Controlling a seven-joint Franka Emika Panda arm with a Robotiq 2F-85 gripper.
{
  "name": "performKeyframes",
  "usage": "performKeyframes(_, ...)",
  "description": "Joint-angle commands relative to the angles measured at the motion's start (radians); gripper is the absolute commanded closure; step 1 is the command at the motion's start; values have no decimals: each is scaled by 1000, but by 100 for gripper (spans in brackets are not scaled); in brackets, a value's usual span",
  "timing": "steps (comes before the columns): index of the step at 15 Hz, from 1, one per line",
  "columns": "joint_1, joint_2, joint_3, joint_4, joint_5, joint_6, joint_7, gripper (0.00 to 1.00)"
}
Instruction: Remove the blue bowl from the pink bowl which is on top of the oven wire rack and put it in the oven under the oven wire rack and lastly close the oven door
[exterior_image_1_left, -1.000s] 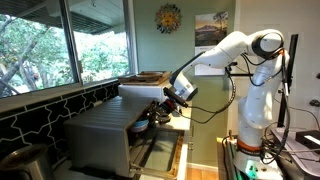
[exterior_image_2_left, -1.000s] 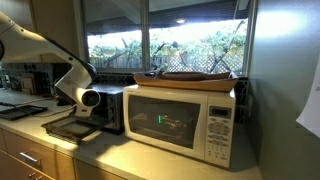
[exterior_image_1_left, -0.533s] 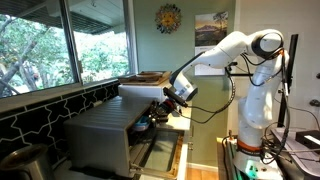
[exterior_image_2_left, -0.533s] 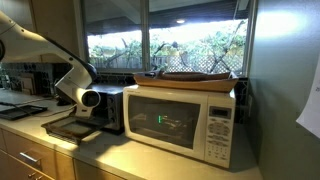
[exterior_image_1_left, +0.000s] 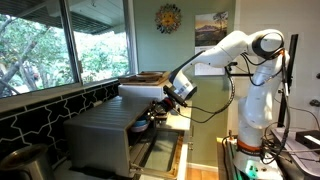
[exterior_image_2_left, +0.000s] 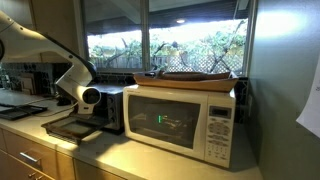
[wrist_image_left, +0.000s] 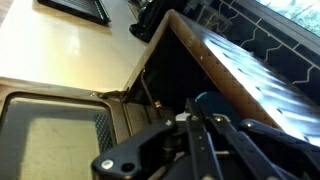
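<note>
Gripper (wrist_image_left: 192, 116) inside oven (exterior_image_1_left: 100, 135), blue bowl (wrist_image_left: 203, 99) mostly hidden

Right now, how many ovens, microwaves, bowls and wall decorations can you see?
Ovens: 1, the oven
Microwaves: 1, the white microwave
Bowls: 1, the blue bowl, only a sliver showing in the wrist view; I cannot make out a pink one
Wall decorations: 2, sun ornament and landscape picture
Total: 5
</note>
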Motion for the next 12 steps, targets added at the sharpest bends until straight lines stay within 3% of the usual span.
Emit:
performKeyframes(1, 3, -25, 15, 0, -27, 29, -43, 99)
performKeyframes(7, -6, -75, 12, -17, -167, 7, -34, 99)
performKeyframes(12, -11, -115, 10, -17, -219, 1, -43, 99)
